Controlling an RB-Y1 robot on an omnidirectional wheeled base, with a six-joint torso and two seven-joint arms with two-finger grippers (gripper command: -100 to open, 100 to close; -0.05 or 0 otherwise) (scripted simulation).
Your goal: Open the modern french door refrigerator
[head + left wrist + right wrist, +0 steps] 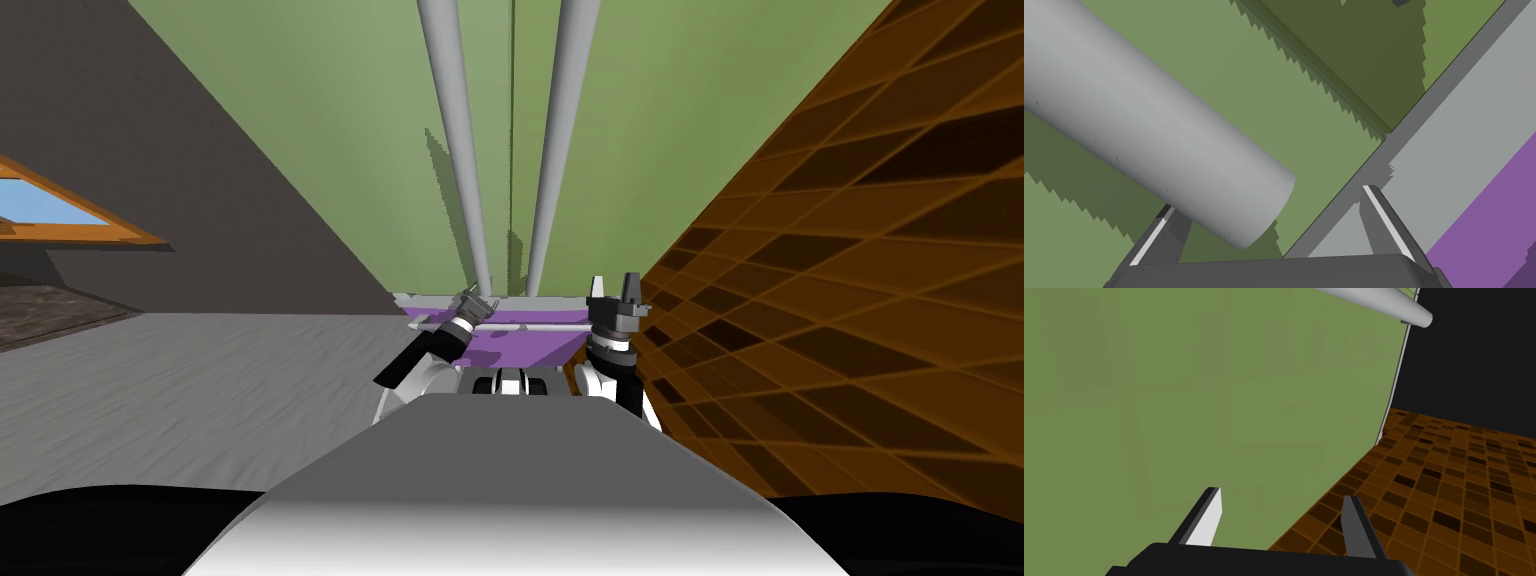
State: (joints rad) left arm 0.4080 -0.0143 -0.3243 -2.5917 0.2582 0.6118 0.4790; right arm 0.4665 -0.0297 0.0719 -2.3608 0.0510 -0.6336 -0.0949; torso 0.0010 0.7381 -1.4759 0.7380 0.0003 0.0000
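Note:
The refrigerator has two green doors (330, 120) side by side, and a grey bar handle runs along each side of the seam: the left handle (455, 130) and the right handle (565, 130). Below them is a purple drawer (520, 345) with a grey crosswise bar (530, 326). My left gripper (478, 303) is at the lower end of the left handle. In the left wrist view that handle (1149, 125) ends between my open fingers (1267, 198), close to one finger (1151, 235), and nothing is gripped. My right gripper (613, 288) stands open beside the right door (1174, 388), with nothing between its fingers (1280, 493).
A brown tiled wall (850, 300) stands close on the right of the refrigerator. A dark grey wall (150, 150) and grey floor (200, 380) lie to the left, with an orange-framed window (70, 215) further left. A black area (1474, 363) shows beyond the door's edge.

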